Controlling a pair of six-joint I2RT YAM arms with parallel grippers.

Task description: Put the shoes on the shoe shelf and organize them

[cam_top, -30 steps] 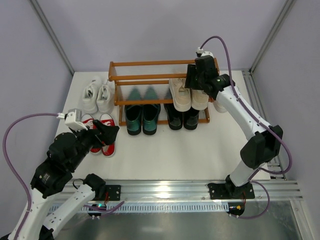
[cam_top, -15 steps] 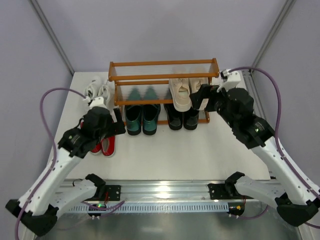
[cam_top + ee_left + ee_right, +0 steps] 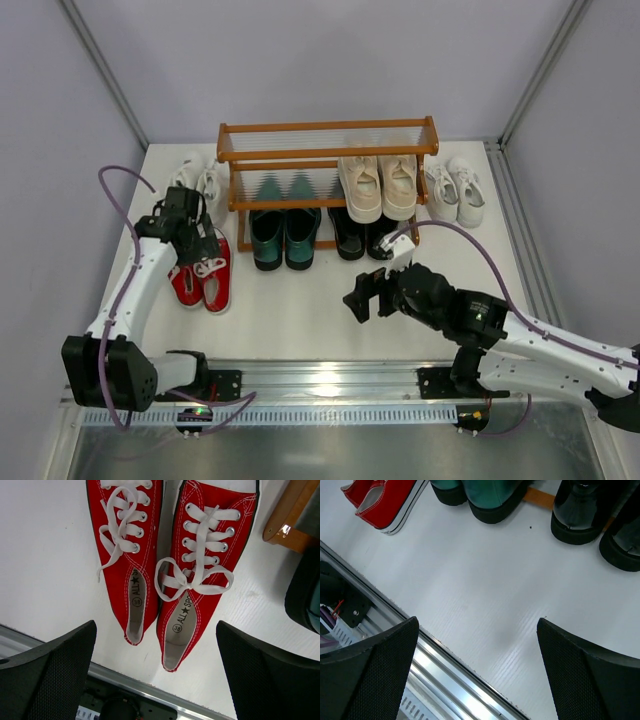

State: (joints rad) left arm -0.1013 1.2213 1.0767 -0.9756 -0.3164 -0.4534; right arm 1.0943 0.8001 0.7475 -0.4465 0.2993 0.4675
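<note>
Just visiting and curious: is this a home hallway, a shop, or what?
Likely a robot test booth: plain grey walls enclose a white table, and two arms are bolted to a metal rail.

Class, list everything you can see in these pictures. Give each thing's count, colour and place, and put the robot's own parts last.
Shelf: one, orange-brown wood, at the back of the table.
Beige sneakers: one pair, middle tier, right side.
Green loafers: one pair, dark green, bottom tier, left.
Black loafers: one pair, bottom tier, right.
Red sneakers: one pair, white laces, on the table left of the green loafers.
White sneakers: two pairs, on the table, one left of the shelf, one right.
Table: one, white.
Left gripper: black, open, above the red sneakers.
Right gripper: black, open, above the table in front of the shelf.
</note>
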